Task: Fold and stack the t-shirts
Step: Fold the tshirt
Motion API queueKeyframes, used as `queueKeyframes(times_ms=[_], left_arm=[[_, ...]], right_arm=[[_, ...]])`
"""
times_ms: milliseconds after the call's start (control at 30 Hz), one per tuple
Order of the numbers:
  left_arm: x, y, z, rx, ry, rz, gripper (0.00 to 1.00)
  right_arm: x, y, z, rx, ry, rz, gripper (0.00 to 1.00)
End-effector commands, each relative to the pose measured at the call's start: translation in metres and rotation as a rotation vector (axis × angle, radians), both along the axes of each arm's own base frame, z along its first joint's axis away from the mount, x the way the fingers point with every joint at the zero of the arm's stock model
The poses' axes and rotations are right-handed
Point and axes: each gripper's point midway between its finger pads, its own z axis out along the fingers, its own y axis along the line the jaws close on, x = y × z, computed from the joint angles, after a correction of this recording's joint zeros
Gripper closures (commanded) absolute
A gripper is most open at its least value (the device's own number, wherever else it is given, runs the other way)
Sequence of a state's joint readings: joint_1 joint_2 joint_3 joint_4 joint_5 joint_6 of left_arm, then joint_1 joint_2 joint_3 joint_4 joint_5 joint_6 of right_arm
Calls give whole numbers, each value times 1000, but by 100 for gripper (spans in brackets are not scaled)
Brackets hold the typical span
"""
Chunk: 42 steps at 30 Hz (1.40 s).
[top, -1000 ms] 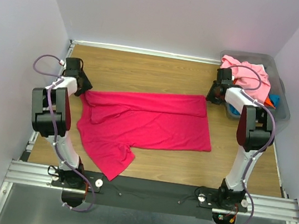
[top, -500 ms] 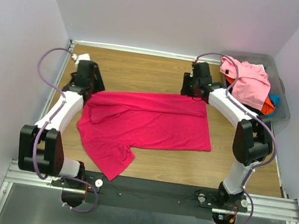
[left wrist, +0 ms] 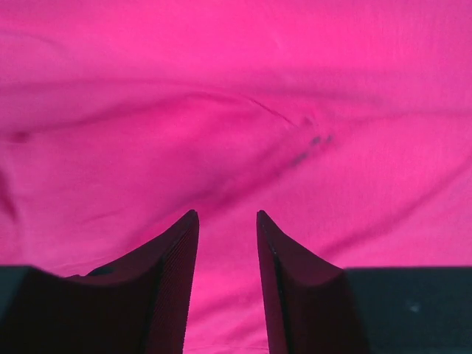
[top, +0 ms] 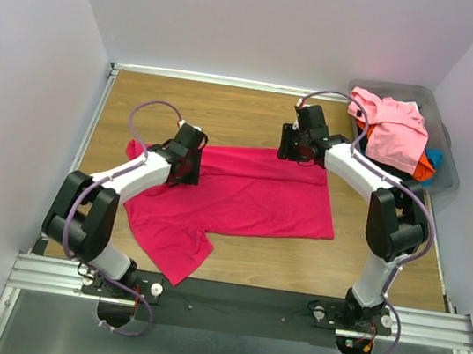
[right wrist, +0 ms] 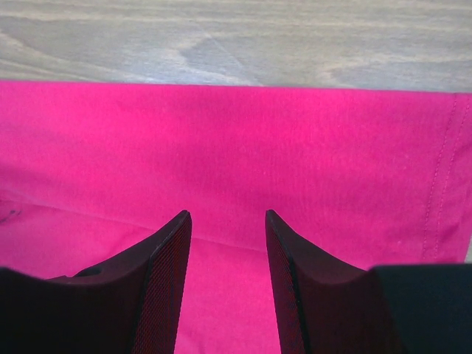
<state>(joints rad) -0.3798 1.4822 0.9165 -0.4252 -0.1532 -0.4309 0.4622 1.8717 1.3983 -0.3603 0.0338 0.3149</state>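
On the wooden table (top: 229, 109), crimson t-shirt (top: 251, 197) lies spread flat. Left gripper (left wrist: 227, 215) over its left part, jaws partly apart, nothing pinched. Right gripper (right wrist: 225, 214) over far hem, jaws partly apart, empty. Pink t-shirt (top: 393, 129) heaped in grey bin (top: 447, 173), far right.

Left arm (top: 134, 175) extends forward and inward, forearm low; left claw (left wrist: 227, 217) points downward, jaws parted, nothing between them. Right arm (top: 358, 170) arcs inward from its base; right claw (right wrist: 225, 217) also parted and empty.
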Motion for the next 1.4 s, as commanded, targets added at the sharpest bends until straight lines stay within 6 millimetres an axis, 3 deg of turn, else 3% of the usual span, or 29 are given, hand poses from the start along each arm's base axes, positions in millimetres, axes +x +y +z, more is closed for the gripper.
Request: queueKeyframes(times_ms=[0,100,300,433,667,800,967,1100,1200,1367], left_arm=[[-10,-20,-13,-2,76,-95,56],[-9,-17,-24,35,118,-87,57],[16,-9,-18,110,74,-38,57],[22,-9,-21,129,79,-40,57],[22,-9,-26,138,99,-46,57],[12,0,-18,144,95,13,57],[3,20,-7,123,59,134,54],[10,51,6,93,14,237,53],[16,90,7,36,2,330,53],[15,114,4,-33,-9,388,52]], right_arm=[[-9,3,-16,13,46,7,47],[-13,2,-18,14,52,5,48],[-16,-1,-20,3,52,3,47],[-16,-1,-20,3,51,2,48],[-16,-3,-22,-7,52,-3,48],[-16,0,-20,3,52,11,48],[-17,20,-14,31,38,121,48],[-27,69,-10,104,36,283,48],[-24,97,-17,153,61,306,48],[-15,87,-55,90,100,228,49]])
